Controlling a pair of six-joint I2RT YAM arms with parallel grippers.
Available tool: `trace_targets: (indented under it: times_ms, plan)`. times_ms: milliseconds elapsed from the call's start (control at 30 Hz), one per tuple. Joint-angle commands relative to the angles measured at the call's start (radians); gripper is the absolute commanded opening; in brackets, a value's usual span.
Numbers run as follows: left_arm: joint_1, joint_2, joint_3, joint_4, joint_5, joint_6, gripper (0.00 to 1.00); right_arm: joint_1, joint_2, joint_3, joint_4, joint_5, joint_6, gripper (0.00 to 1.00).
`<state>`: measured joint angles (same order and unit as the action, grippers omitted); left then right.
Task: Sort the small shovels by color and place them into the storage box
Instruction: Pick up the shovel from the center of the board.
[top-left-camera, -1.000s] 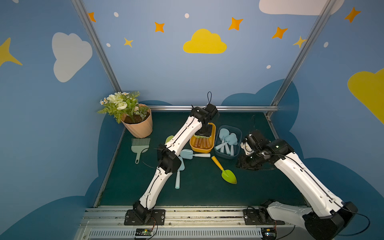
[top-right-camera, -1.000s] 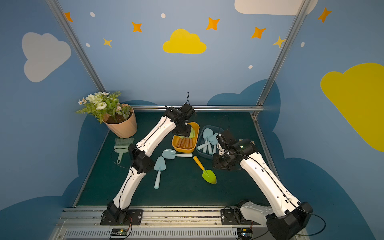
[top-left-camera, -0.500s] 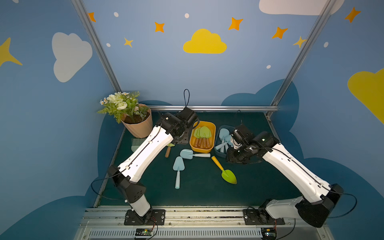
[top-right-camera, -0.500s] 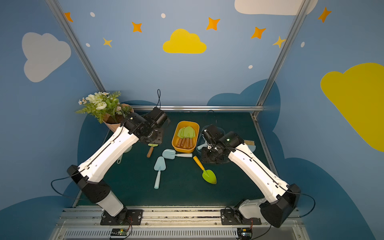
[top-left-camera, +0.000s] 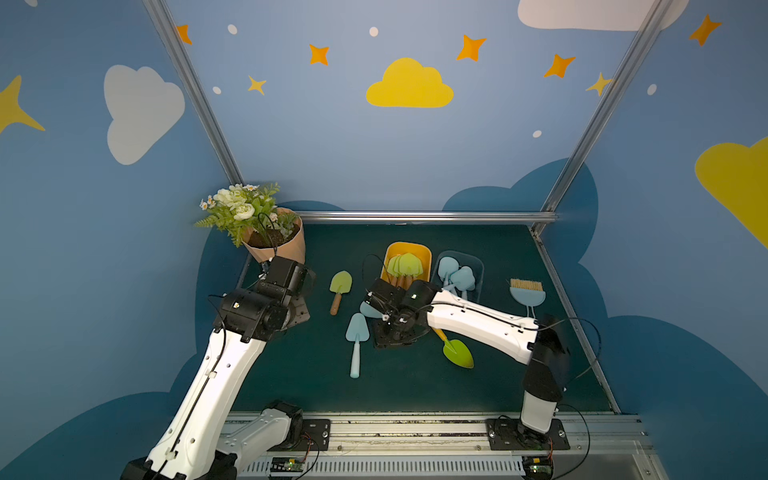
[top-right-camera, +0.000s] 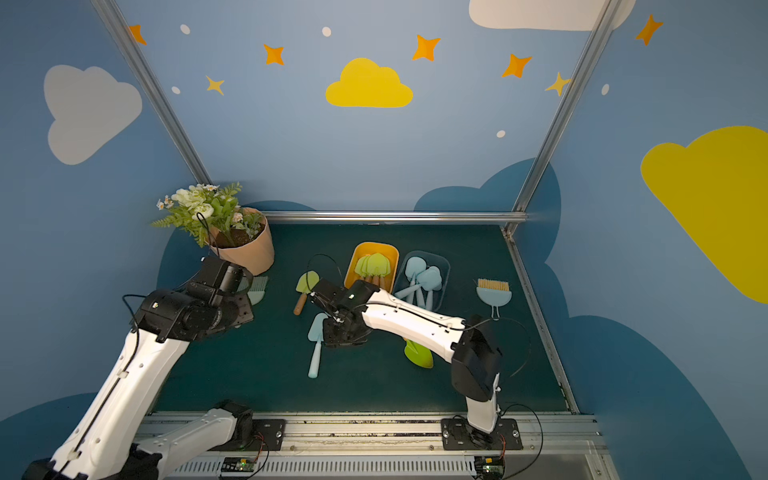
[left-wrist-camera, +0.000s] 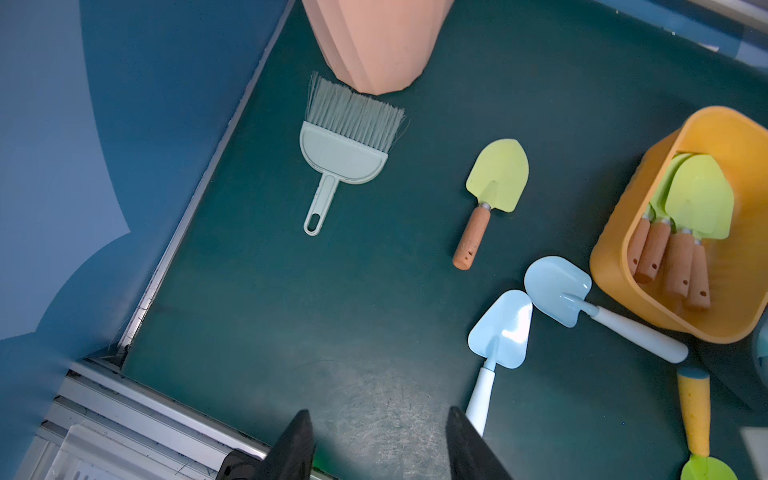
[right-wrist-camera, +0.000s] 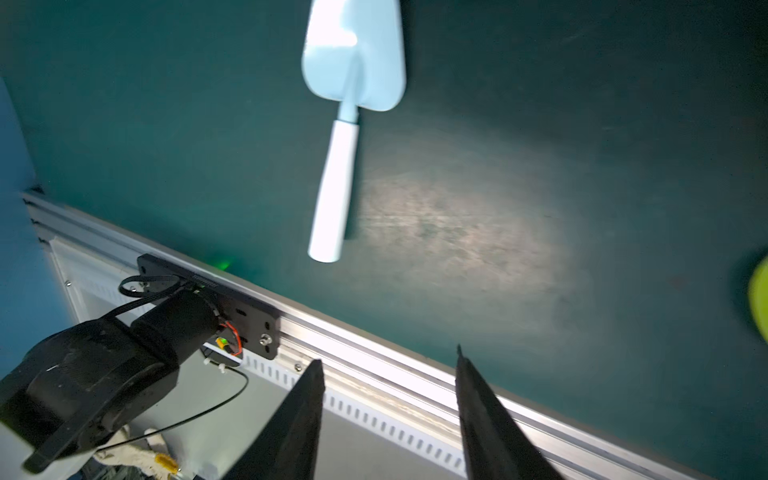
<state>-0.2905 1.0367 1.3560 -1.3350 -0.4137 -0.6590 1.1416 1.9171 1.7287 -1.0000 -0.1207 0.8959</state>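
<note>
Right wrist: blue shovel (right-wrist-camera: 347, 129) lies handle toward rail (right-wrist-camera: 365, 365); right pincer (right-wrist-camera: 386, 353) parted, empty.

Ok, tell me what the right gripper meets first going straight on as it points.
The right gripper probably meets bare dark green table mat; the light blue plastic shovel lies off that line, depth unclear.

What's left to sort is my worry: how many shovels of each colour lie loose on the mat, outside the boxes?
Lime-green: 2, the brown-handled shovel and the orange-handled shovel.
Light blue: 2, the front blue shovel and the rear blue shovel, which is partly hidden under the right arm in both top views.
Total: 4 loose shovels.
</note>
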Motion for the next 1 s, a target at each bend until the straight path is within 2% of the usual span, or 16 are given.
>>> trace_targets:
  times_ms: [0, 267, 533, 967]
  plan:
    - [0.028, -0.025, -0.017, -0.026, 0.013, 0.008, 0.43, 0.030, 0.084, 0.090, 0.023, -0.035, 0.068, 0.53]
    - [0.070, -0.063, -0.030, -0.027, 0.010, 0.022, 0.48, 0.055, 0.207, 0.161, 0.018, -0.025, 0.171, 0.54]
    - [0.093, -0.075, -0.043, -0.018, 0.026, 0.038, 0.48, 0.091, 0.290, 0.214, -0.022, -0.008, 0.231, 0.55]
    - [0.127, -0.069, -0.078, 0.033, 0.069, 0.071, 0.48, 0.104, 0.377, 0.282, -0.095, 0.001, 0.269, 0.56]
